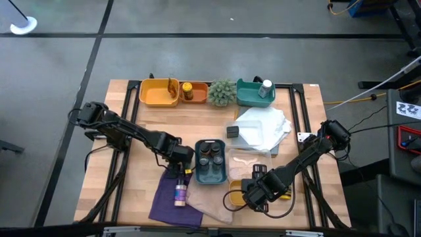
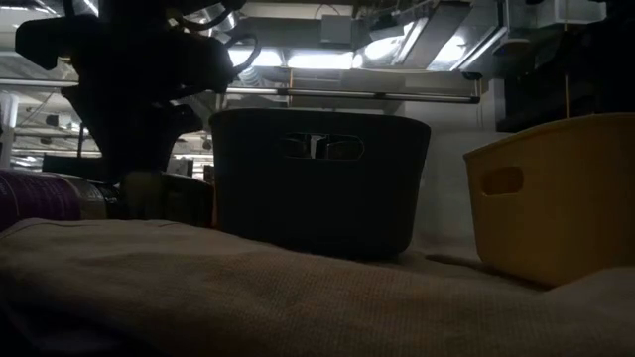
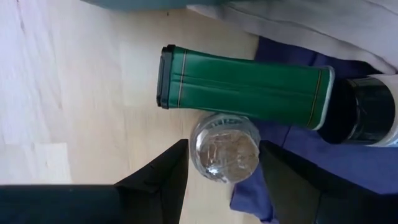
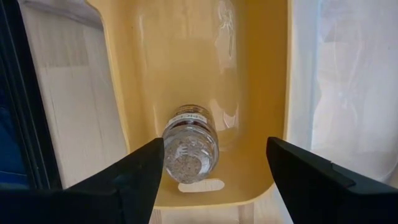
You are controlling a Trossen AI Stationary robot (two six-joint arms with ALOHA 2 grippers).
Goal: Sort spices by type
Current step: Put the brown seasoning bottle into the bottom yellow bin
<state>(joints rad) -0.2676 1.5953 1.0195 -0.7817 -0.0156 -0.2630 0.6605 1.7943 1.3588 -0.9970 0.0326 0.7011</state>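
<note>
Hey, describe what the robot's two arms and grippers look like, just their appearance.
Both arms are dark, nearly black, built of jointed segments with thin black cables alongside. The left gripper and the right gripper each end in two flat, wedge-shaped matte black fingers. A small yellow label is visible on each gripper.

Both arms reach inward and low, left hand [image 1: 179, 172] and right hand [image 1: 245, 195] with fingers apart
</note>
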